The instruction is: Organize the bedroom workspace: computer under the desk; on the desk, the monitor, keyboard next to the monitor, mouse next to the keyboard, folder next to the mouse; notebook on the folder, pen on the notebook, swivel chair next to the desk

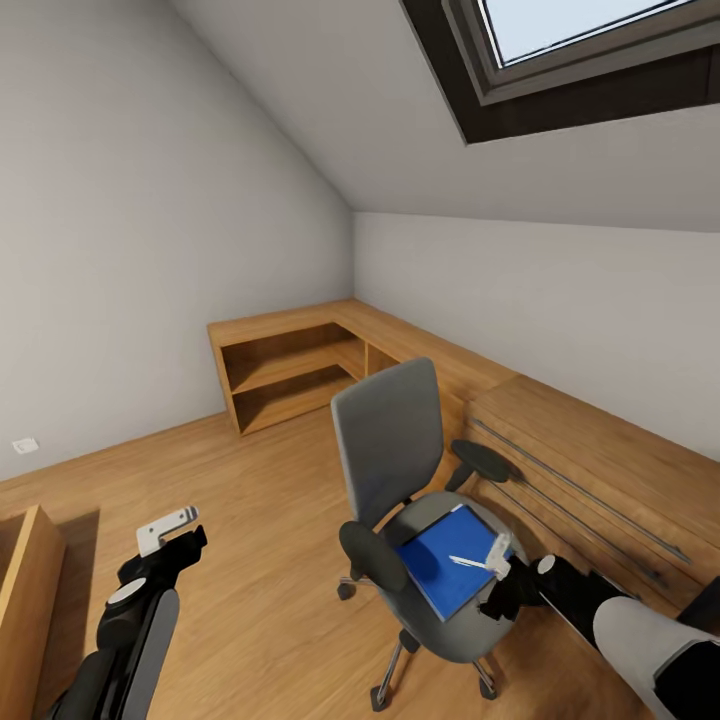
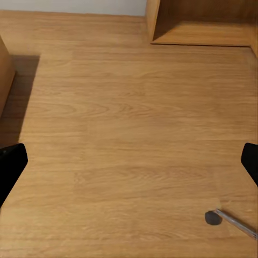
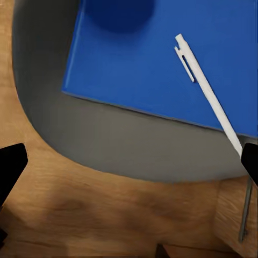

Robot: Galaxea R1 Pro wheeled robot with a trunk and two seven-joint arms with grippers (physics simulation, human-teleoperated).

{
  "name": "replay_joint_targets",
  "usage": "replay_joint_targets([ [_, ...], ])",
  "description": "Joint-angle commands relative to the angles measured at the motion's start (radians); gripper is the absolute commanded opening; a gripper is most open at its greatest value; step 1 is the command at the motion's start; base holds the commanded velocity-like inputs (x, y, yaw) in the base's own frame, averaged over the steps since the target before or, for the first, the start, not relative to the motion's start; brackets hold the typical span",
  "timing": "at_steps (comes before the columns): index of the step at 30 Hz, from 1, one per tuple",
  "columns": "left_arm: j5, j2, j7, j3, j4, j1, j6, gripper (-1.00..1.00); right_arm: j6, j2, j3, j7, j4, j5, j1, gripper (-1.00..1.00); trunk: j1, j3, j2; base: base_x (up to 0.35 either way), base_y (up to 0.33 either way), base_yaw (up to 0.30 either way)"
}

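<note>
- The swivel chair [image 1: 400,480] stands on open wood floor [image 1: 250,500], its right side close against the wooden cabinet [image 1: 600,460].
- The blue folder [image 1: 450,560] lies on its seat, with the white pen [image 1: 468,562] on top.
- Right gripper [image 1: 497,560] hovers over the seat's front edge, fingers spread, gripping nothing.
- Left gripper [image 1: 168,528] is over bare floor, fingers spread, nothing held.
- In the right wrist view the pen's clip shows; no writing can be read.

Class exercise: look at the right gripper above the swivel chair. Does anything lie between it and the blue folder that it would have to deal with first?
Yes. A white pen lies diagonally on top of the folder, which rests flat on the swivel chair seat. The right gripper is just above that end, so the pen sits between it and the folder's surface.
</note>
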Motion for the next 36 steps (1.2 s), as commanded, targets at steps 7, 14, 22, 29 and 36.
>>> replay_joint_targets([
  [7,0.012,0.000,0.009,-0.001,0.015,-0.001,0.002,1.00,-0.009,-0.001,-0.008,0.039,0.003,0.041,0.001,1.00,0.000,-0.001,-0.001,0.000,0.000,0.000],
  [14,0.012,0.000,0.007,-0.001,0.018,-0.001,0.002,1.00,-0.012,-0.009,-0.018,0.046,0.002,0.045,0.001,1.00,0.000,-0.001,-0.001,0.000,0.000,0.000],
  [22,0.012,0.000,0.007,-0.001,0.016,-0.001,0.002,1.00,-0.045,-0.068,-0.046,0.180,-0.004,0.043,0.001,1.00,0.000,-0.001,-0.001,0.000,0.000,0.000],
  [29,0.012,0.000,0.008,-0.001,0.016,-0.001,0.002,1.00,-0.093,-0.091,-0.122,0.272,-0.005,0.042,0.001,1.00,0.000,-0.001,-0.001,0.000,0.000,0.000],
  [36,0.012,0.000,0.008,-0.001,0.015,-0.001,0.002,1.00,-0.101,-0.092,-0.142,0.267,-0.006,0.042,0.001,1.00,0.000,-0.001,-0.001,0.001,0.000,0.000],
])
